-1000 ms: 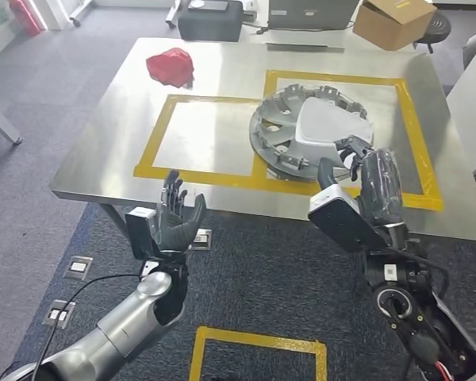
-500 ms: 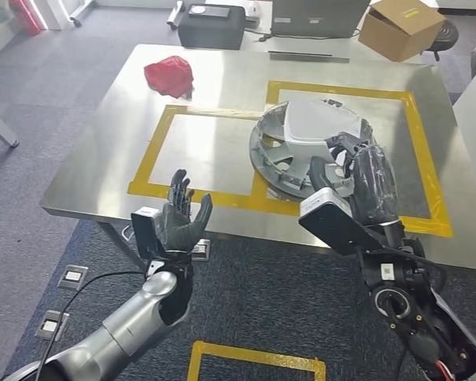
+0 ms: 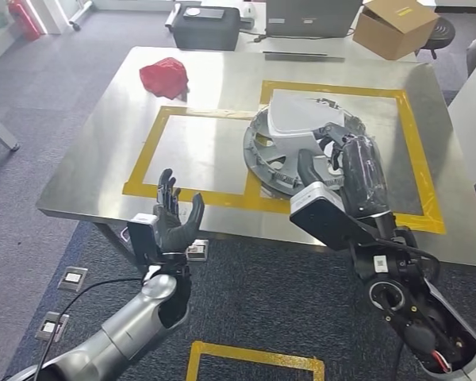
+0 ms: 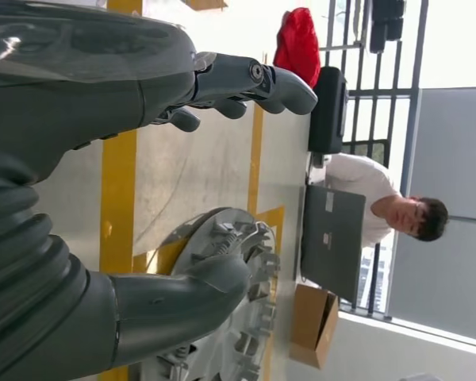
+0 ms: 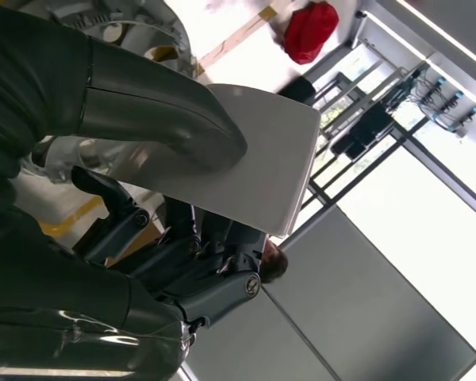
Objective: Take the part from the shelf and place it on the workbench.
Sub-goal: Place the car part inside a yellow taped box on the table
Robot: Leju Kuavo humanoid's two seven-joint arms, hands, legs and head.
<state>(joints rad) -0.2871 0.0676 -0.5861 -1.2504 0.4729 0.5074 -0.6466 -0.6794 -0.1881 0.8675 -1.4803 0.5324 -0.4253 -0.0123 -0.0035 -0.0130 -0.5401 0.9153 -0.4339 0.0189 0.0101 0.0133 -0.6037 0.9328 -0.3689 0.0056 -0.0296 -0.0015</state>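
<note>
Over the workbench's [image 3: 92, 171] near edge, toward its right side, your right hand [image 3: 337, 159] holds the part [image 3: 301, 117], a pale flat panel pinched between the thumb and the darker fingers; the right wrist view shows the thumb [image 5: 163, 107] pressed on the panel's face with the fingers [image 5: 182, 262] curled under it. You can see the part tilted above a silver wheel cover [image 3: 268, 151], which lies on the bench across the yellow tape [image 3: 146, 147] dividing the two marked rectangles. Whether the part touches the wheel cover, you cannot tell. Your left hand [image 3: 174, 216] is raised just off the bench's near edge, toward the left, fingers spread wide and holding nothing. Near the far left corner lies a red cloth [image 3: 163, 77]. Beyond the far edge you have a black case [image 3: 207, 28], a laptop [image 3: 310, 16] with a person [image 4: 391, 210] seated behind it, and a cardboard box [image 3: 394, 28].
</note>
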